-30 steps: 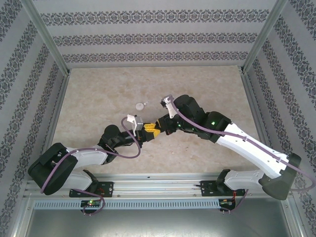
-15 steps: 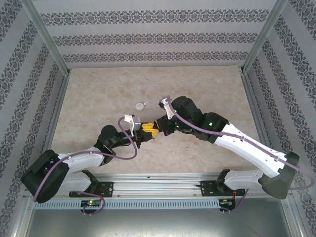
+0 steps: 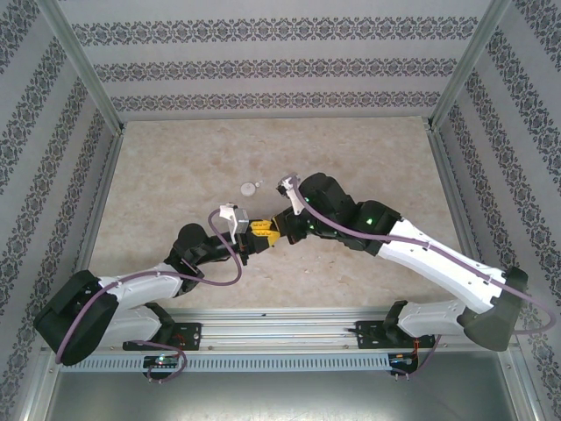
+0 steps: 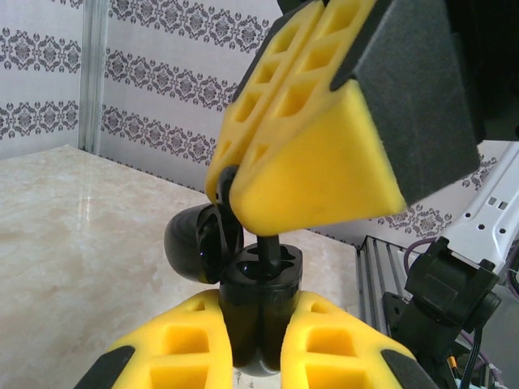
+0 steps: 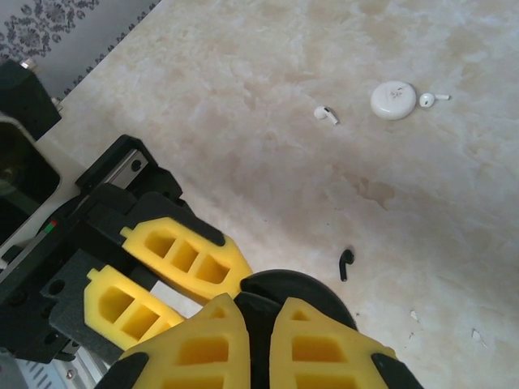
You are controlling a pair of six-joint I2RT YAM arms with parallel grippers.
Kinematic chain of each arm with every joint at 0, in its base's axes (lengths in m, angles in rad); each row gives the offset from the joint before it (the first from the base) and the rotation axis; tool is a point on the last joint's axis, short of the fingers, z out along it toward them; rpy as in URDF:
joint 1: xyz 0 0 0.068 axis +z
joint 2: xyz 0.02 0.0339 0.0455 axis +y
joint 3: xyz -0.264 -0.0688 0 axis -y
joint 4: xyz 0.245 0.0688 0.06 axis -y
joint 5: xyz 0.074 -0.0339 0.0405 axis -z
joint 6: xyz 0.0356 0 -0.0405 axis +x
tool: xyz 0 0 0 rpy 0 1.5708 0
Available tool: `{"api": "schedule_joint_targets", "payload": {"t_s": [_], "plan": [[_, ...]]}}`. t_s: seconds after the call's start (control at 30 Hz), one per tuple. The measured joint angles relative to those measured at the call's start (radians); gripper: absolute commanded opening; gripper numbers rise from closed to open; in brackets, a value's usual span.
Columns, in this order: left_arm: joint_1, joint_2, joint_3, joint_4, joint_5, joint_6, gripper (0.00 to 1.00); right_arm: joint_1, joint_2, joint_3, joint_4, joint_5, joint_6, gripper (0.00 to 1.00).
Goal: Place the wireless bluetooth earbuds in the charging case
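Left arm: its elbow is swinging toward the lower left of the top view; the wrist is holding at centre.
Left gripper: clamping the open black charging case.
Right gripper: edging left, pinching a black earbud whose stem seems to be entering the socket.
Meaning: this bud is nearly seated.
Spare black earbud: lying loose on the table.

No text, label, brand, number or sign could be read anywhere. The white puck, lying on the table well ahead of the right gripper, carried faint grey marks on its top, too small to tell whether they were letters. The wall panels beyond the grippers bore only a repeating ornamental pattern, no lettering.
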Motion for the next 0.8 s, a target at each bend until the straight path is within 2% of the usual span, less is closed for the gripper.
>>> {"api": "schedule_joint_targets", "payload": {"t_s": [0.63,0.8], "plan": [[-0.003,0.000,-0.001,0.019,-0.023,-0.002,0.00,0.016,0.000,-0.006,-0.013,0.027,-0.027,0.09],[-0.005,0.001,-0.001,0.023,-0.023,-0.010,0.00,0.016,0.001,-0.006,-0.013,0.018,-0.029,0.15]]}}
